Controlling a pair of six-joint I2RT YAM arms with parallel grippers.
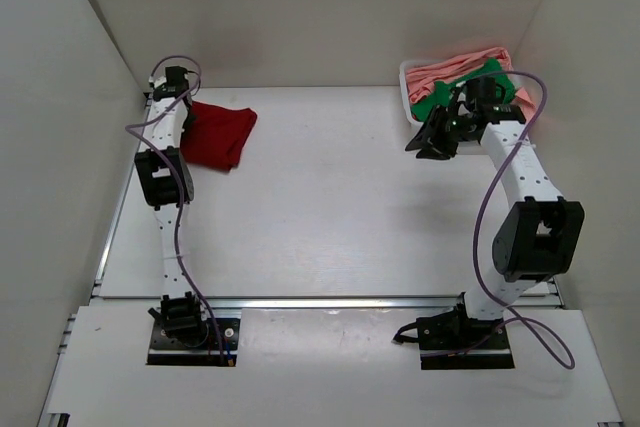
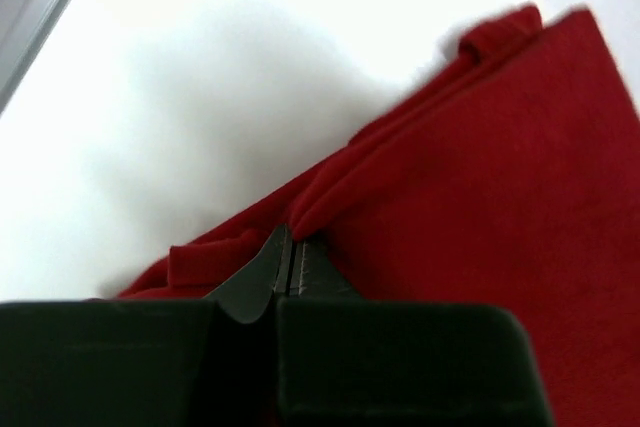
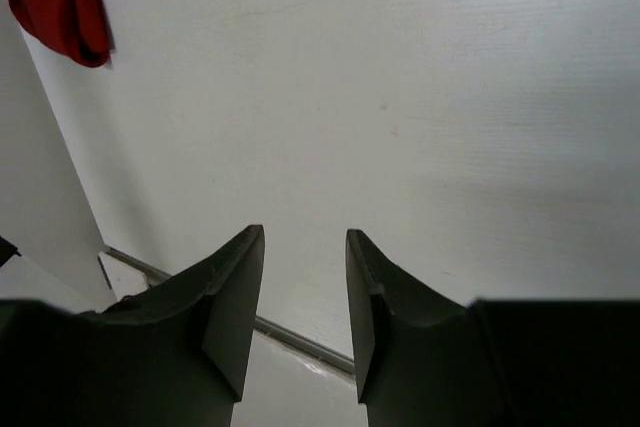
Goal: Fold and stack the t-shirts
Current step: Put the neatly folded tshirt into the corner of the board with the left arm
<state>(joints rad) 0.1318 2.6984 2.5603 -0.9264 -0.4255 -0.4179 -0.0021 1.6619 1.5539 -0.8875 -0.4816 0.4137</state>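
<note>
While the left gripper (image 2: 291, 249) sat pressed together at the edge of the dark red t-shirt (image 1: 220, 135), apparently pinching a raised ridge of the cloth, the shirt lay in a rough folded block at the far left of the worktop (image 1: 320, 207), close to the side wall. To slide the folded shirt into place, the pinched edge would need to be pulled low and flat to the left, so the layers underneath did not drag or bunch. It should be let go only once the shirt lay in place. The grip looked thin, so a quick pull could slip it free.

On the far right, the right gripper (image 1: 437, 137) hung with its jaws spread and nothing between them, just beside the white basket (image 1: 404, 87). From its wrist view only bare worktop showed beneath it. The green t-shirt (image 1: 440, 97) and the pink t-shirt (image 1: 455, 69) lay heaped in that basket, unfolded. The basket wall and the arm's own cable stood nearest the next pick. The middle of the worktop lay between the two arms.
</note>
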